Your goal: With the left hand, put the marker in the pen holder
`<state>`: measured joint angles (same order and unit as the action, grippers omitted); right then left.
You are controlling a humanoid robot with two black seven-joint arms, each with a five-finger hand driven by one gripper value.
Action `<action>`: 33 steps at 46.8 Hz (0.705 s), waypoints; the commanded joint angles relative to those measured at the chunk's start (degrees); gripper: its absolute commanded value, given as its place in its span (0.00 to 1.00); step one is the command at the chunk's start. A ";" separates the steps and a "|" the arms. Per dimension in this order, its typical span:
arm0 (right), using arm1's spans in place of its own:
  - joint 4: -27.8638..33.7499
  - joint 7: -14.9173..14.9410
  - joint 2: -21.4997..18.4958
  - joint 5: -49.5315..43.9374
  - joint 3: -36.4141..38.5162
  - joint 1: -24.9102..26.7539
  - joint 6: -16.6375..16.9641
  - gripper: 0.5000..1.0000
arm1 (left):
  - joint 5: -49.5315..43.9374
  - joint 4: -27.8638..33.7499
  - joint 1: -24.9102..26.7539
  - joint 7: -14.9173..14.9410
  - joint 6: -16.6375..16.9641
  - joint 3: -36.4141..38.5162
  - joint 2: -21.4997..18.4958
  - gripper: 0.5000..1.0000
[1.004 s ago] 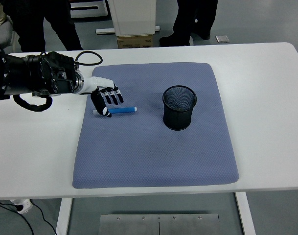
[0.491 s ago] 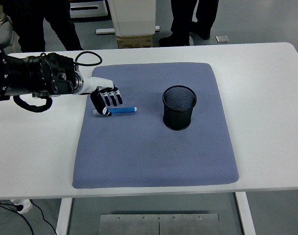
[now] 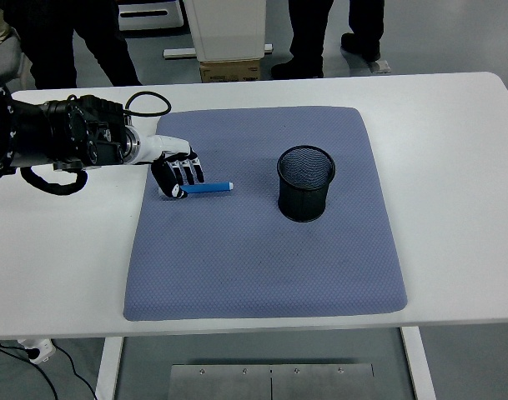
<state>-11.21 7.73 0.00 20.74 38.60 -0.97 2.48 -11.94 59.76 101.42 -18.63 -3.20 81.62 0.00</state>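
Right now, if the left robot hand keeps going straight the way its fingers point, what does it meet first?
The left robot hand points down and toward the near side. It would probably meet the blue marker's left end first, then the blue mat. Whether it already touches is unclear.

Bright, even overhead light, soft shadows, sharp focus throughout.

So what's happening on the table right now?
The robot's left hand is down at the left end of the blue marker, which lies flat on the blue-grey mat. Its fingers curl over that end, but a firm grasp isn't clear. The black mesh pen holder stands upright to the right, apart from the marker. The right hand is out of view.
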 commanded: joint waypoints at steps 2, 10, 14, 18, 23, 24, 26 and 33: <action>0.05 0.00 0.00 0.00 -0.02 0.00 0.07 1.00 | -0.01 0.01 0.00 0.00 0.21 0.47 0.00 0.34; 0.05 0.00 0.00 0.00 0.07 0.00 0.07 1.00 | -0.01 0.01 0.00 0.00 0.30 0.56 0.00 0.32; 0.05 0.00 0.00 0.00 -0.02 0.00 -0.02 1.00 | -0.01 0.01 0.00 0.00 0.74 0.56 0.00 0.31; -0.03 0.00 0.00 0.00 -0.02 0.00 -0.02 1.00 | 0.08 0.01 0.00 0.00 1.44 0.56 0.00 0.29; -0.03 0.00 0.00 0.00 -0.02 0.00 -0.02 1.00 | -0.01 0.01 0.00 0.00 1.45 0.56 0.00 0.27; 0.05 0.00 0.00 0.00 -0.02 0.00 0.07 1.00 | -0.01 0.01 0.00 0.00 1.45 0.56 0.00 0.27; 0.05 0.00 0.00 0.00 0.07 0.00 -0.02 1.00 | -0.01 0.01 -0.08 -0.09 1.45 0.56 0.00 0.27; 0.05 0.00 0.00 0.00 -0.02 0.00 -0.02 1.00 | 0.08 0.01 -0.52 -0.09 1.45 0.56 0.00 0.28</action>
<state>-11.22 7.73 0.00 20.74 38.59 -0.97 2.49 -11.93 59.76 101.05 -18.65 -1.73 82.18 0.00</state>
